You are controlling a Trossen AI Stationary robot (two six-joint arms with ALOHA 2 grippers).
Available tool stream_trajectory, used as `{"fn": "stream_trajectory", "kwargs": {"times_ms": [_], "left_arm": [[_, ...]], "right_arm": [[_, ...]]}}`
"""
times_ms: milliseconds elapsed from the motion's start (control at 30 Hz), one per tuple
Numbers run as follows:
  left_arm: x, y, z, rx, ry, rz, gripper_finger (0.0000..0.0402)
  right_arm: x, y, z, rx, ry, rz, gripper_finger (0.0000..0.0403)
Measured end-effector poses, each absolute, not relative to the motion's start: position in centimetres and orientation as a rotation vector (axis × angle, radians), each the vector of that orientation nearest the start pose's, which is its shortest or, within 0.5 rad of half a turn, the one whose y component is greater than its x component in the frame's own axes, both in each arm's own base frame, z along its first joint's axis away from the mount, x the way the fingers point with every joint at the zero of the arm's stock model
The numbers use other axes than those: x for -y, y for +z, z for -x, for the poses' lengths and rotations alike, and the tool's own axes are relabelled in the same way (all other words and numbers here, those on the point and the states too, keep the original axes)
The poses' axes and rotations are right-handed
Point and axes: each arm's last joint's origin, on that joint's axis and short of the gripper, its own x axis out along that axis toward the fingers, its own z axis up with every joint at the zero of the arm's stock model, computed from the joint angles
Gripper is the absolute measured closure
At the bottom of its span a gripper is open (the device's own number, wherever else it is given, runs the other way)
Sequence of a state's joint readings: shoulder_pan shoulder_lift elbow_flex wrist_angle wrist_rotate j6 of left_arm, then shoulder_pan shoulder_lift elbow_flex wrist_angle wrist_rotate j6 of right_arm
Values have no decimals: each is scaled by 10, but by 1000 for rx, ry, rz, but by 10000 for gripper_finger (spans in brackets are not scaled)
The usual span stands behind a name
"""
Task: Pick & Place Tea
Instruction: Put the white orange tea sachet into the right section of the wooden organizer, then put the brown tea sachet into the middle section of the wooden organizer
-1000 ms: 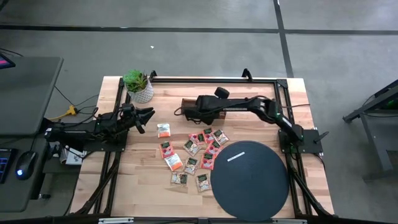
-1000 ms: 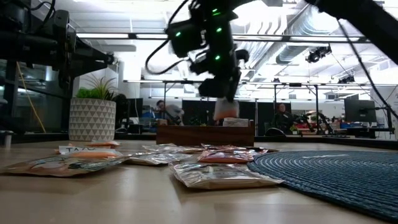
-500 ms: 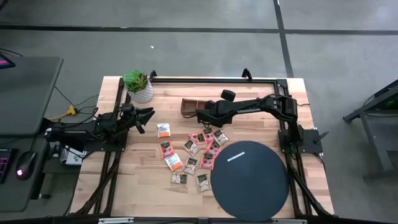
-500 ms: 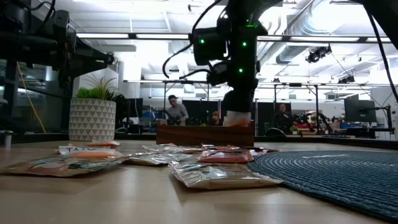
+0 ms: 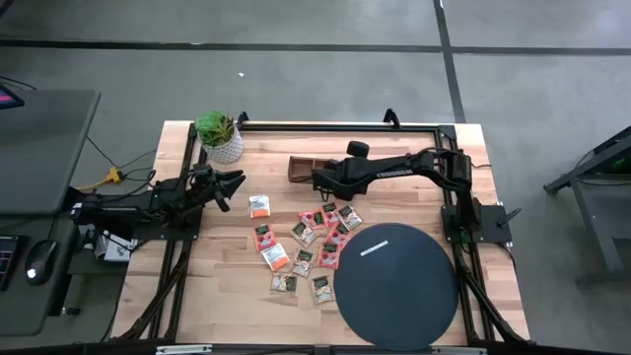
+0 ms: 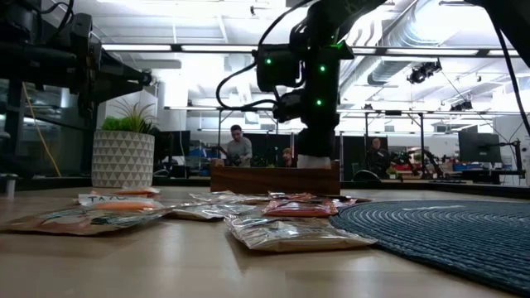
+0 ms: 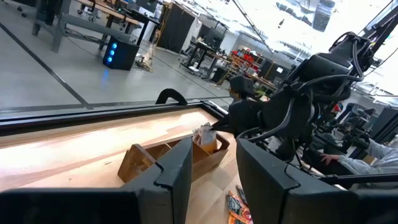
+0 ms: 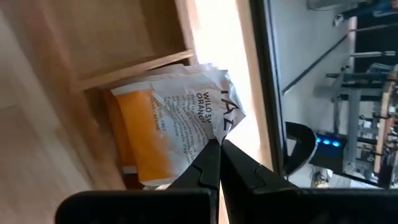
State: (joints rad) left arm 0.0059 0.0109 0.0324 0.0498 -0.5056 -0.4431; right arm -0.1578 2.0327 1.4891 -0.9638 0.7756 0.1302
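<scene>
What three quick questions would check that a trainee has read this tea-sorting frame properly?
1. True or false: the right gripper is shut on an orange sachet at the wooden tray.
2. Where is the left gripper? A) over the black disc B) on the table's left side, clear of the loose sachets, holding nothing C) inside the tray
3. Fill in: the potted ___ stands at the table's back left corner.

Key: 1 true; 2 B; 3 plant.
</scene>
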Motion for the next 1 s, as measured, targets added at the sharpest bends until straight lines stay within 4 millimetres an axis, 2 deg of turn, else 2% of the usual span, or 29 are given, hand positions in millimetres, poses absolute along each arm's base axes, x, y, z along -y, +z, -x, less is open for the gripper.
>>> {"fn": "stream_trajectory", "kwargs": {"times_ms": [200, 300, 667, 833, 1000], "left_arm": [[-15, 178, -92, 182, 488, 451, 278], [-15, 178, -92, 182, 488, 451, 278], [-15, 178, -92, 182, 488, 451, 278], [-15, 178, -92, 182, 488, 451, 278], [-15, 178, -92, 182, 488, 451, 278]], "right_arm": [[79, 174, -378, -1426, -753, 294, 400], [79, 174, -378, -1437, -732, 302, 386], [84, 174, -377, -1459, -708, 329, 261], [83, 186, -375, -1443, -699, 349, 227], [80, 207, -368, -1425, -635, 361, 220]]}}
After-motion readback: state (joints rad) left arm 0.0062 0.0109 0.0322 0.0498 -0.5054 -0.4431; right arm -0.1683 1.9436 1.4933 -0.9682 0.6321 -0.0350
